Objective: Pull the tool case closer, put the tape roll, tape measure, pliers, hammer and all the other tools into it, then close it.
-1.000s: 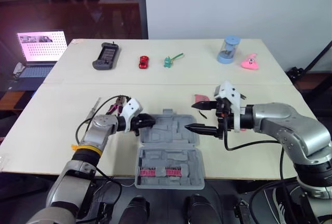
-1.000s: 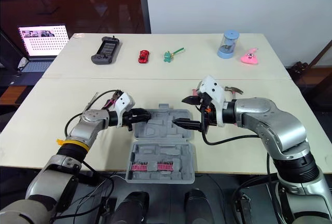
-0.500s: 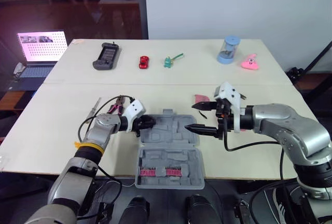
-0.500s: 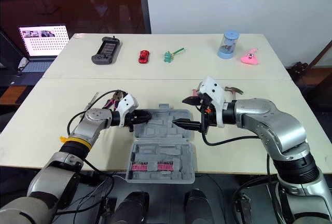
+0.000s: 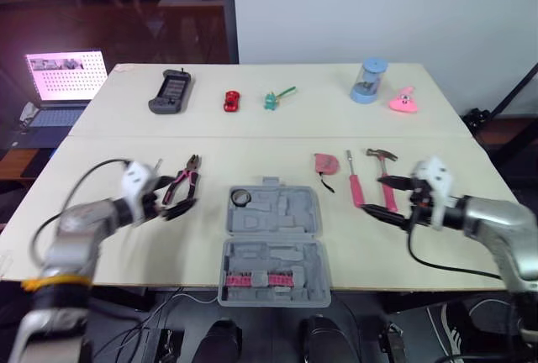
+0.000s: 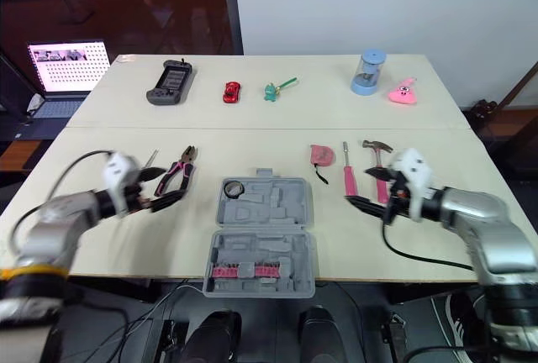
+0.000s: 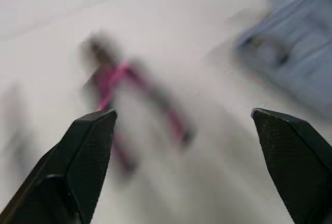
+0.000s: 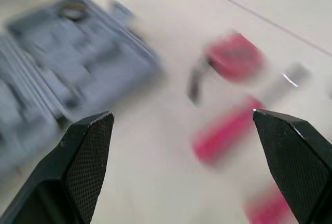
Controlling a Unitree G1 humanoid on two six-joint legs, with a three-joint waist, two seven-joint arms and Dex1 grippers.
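Having drawn away from the open grey tool case (image 5: 277, 212) at lower centre, black tape roll (image 5: 240, 197) now inside, the left gripper (image 7: 182, 114) and right gripper (image 5: 376, 196), fingers apart, are moving outward toward the left and right sides of the table.

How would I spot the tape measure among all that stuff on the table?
Find the open grey tool case at the near edge of the table. Just beyond its far right corner lies the tape measure. Its neighbours, the screwdriver and hammer, are long and thin; it alone is a squat, rounded pink block with a dark strap.
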